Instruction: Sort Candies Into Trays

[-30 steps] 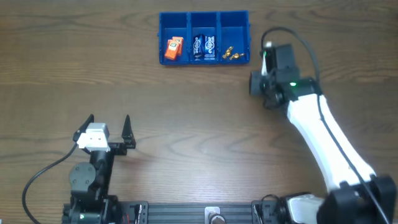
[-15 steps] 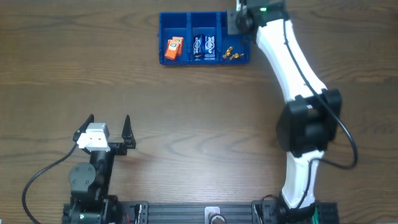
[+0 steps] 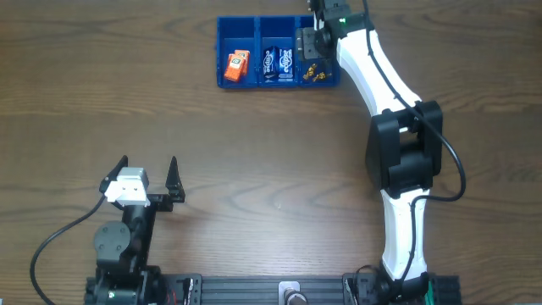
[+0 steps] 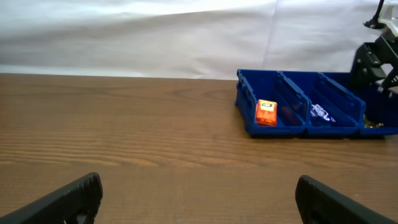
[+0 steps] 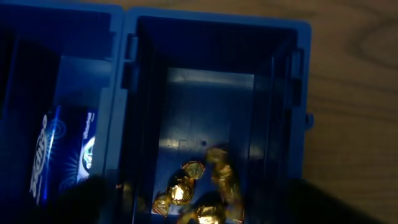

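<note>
A blue three-compartment tray (image 3: 278, 19) sits at the table's far middle. Its left compartment holds two orange candies (image 3: 236, 66), the middle one blue packets (image 3: 278, 63), the right one several gold-wrapped candies (image 3: 315, 74). My right gripper (image 3: 309, 41) hangs over the right compartment. In the right wrist view the gold candies (image 5: 199, 190) lie on the tray floor between its dark fingertips (image 5: 81, 199), which stand wide apart and open with nothing held. My left gripper (image 3: 148, 168) rests open near its base, far from the tray (image 4: 298, 115).
Bare wooden table stretches between the left gripper (image 4: 199, 202) and the tray. The right arm's white links (image 3: 398, 127) cross the right side of the table. A white backdrop stands behind the tray in the left wrist view.
The right arm swung from the table right of the tray up and leftward, ending over the tray's right compartment. The left arm kept still.
</note>
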